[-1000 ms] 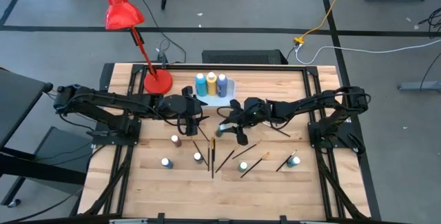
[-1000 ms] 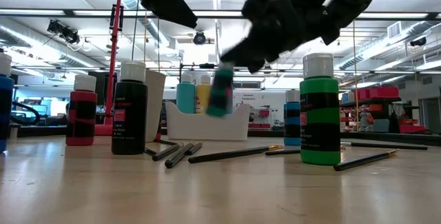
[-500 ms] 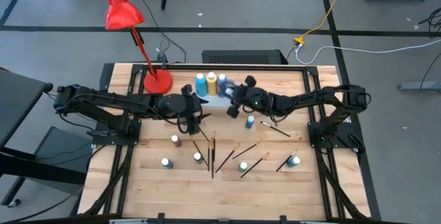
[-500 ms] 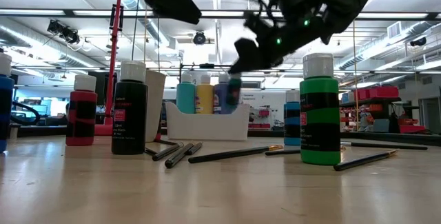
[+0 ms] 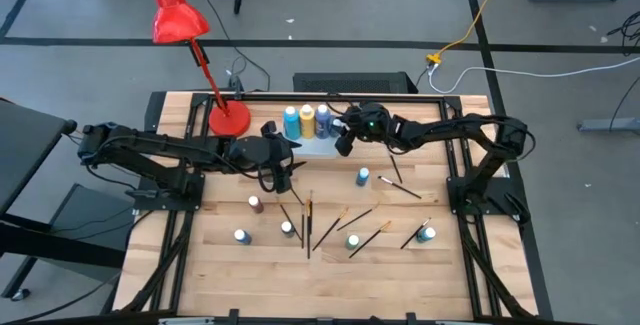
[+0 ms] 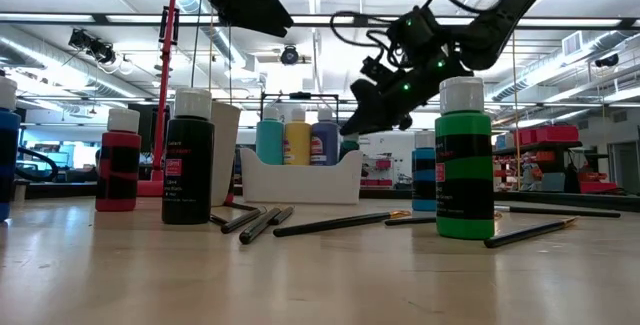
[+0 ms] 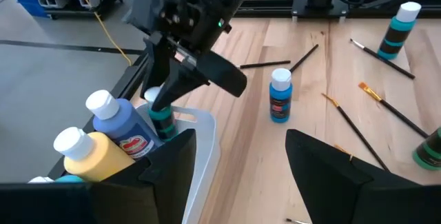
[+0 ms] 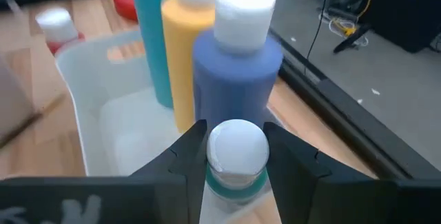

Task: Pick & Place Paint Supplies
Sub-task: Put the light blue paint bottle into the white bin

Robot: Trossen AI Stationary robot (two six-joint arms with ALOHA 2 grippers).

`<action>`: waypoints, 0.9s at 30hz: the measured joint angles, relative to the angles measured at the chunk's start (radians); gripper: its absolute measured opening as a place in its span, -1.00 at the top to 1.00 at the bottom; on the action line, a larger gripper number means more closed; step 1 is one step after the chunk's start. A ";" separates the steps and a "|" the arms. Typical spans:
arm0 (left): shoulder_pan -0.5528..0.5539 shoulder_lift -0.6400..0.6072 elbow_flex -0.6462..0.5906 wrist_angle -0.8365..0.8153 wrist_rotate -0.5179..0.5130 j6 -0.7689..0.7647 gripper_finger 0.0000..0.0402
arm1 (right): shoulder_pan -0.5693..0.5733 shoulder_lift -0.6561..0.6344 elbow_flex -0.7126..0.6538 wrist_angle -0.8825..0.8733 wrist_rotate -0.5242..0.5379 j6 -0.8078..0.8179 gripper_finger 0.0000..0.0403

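Note:
My right gripper (image 5: 344, 137) is shut on a teal paint bottle with a white cap (image 8: 238, 145) over the white tray (image 5: 325, 145) at the far middle of the table. A light blue, a yellow and a violet-blue bottle (image 8: 238, 65) stand in that tray. My left gripper (image 5: 283, 165) hovers open just left of the tray, touching nothing. Several more bottles, such as a blue one (image 5: 363, 176) and a brown one (image 5: 255, 203), stand on the table. Several thin paintbrushes (image 5: 309, 220) lie flat among them. My right gripper pinches the teal bottle between its two fingers (image 8: 189, 158) at the top, around the cap and shoulder (image 8: 238, 176). The fingers slant down from the table's right. The bottle stands about upright, its lower part (image 7: 164, 124) down behind the tray's wall; whether it rests on the tray's floor I cannot tell.
A red desk lamp stands with its base (image 5: 229, 118) left of the tray, its stem leaning over the far left edge. A green bottle (image 6: 463, 160) and a black one (image 6: 187, 155) stand near the low camera. Black rails frame the wooden top.
My right gripper has carried the teal bottle from the table's middle toward the far edge. It has brought the bottle from tilted to upright and lowered it into the tray beside the violet-blue bottle. It has stayed shut on the bottle throughout.

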 joint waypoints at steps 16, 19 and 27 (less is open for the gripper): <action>0.000 0.000 0.000 0.000 0.000 -0.007 -0.17 | -0.044 0.089 0.001 0.080 -0.010 -0.006 0.32; 0.000 0.000 0.000 0.000 0.000 -0.007 -0.17 | -0.044 0.091 0.001 0.086 -0.002 -0.008 0.28; 0.000 0.000 0.000 0.000 0.000 -0.007 -0.17 | -0.045 0.093 0.000 0.083 0.002 -0.002 0.16</action>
